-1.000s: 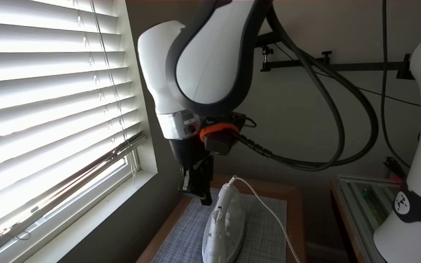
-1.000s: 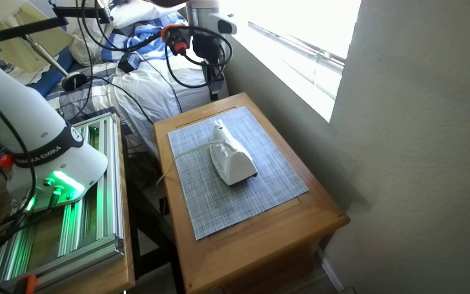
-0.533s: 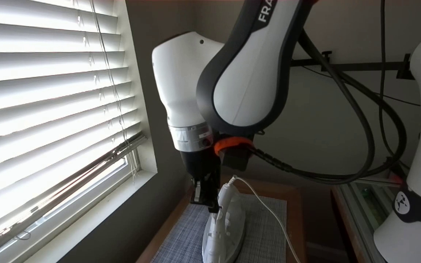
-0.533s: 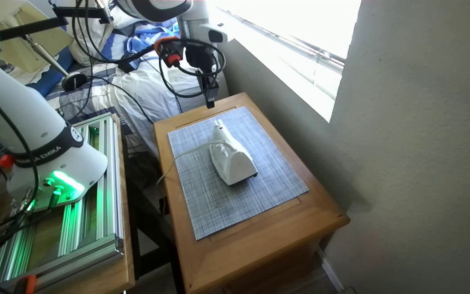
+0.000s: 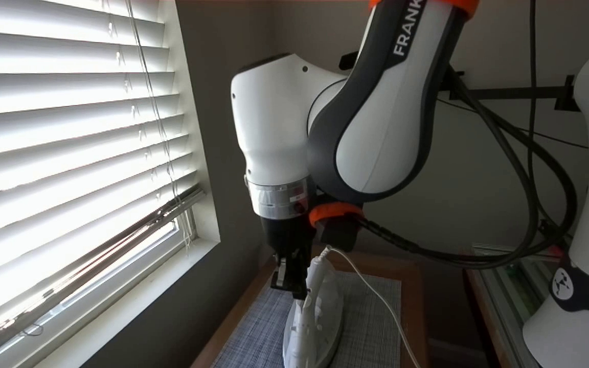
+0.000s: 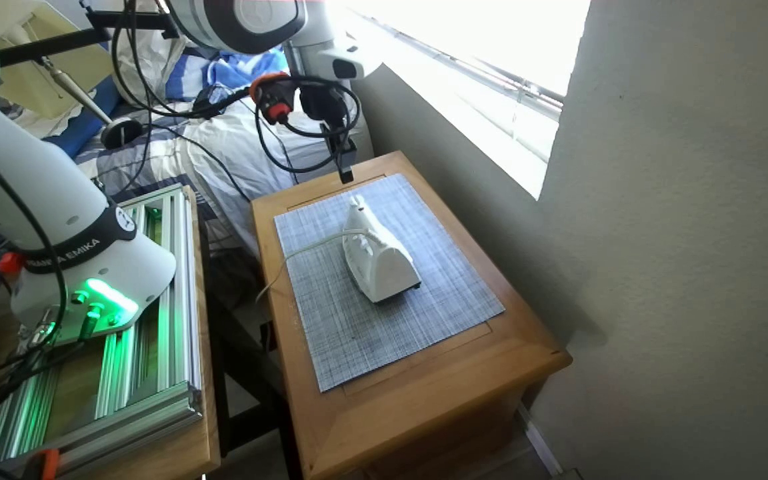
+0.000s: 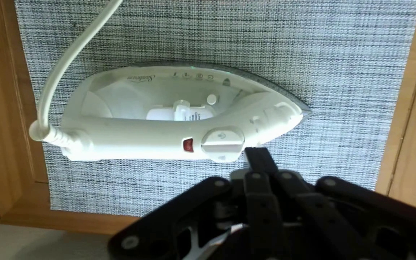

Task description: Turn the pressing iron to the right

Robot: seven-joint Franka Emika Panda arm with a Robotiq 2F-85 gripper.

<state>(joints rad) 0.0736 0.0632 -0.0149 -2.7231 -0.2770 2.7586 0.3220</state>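
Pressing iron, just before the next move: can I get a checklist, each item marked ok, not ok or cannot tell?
1. Pressing iron sitting sole-down on the mat: ok.
2. Fingers touching the iron: not ok; a gap shows in an exterior view.
3. Fingers closed together, as for a push: ok in the wrist view.
4. Fingers lined up with the iron's front half: ok; the wrist view has the tips beside the dial.
5. Cord clear of the fingers: ok; it leaves the handle's rear end.
6. Cord slack enough for a turn: cannot tell; its far end is out of sight.
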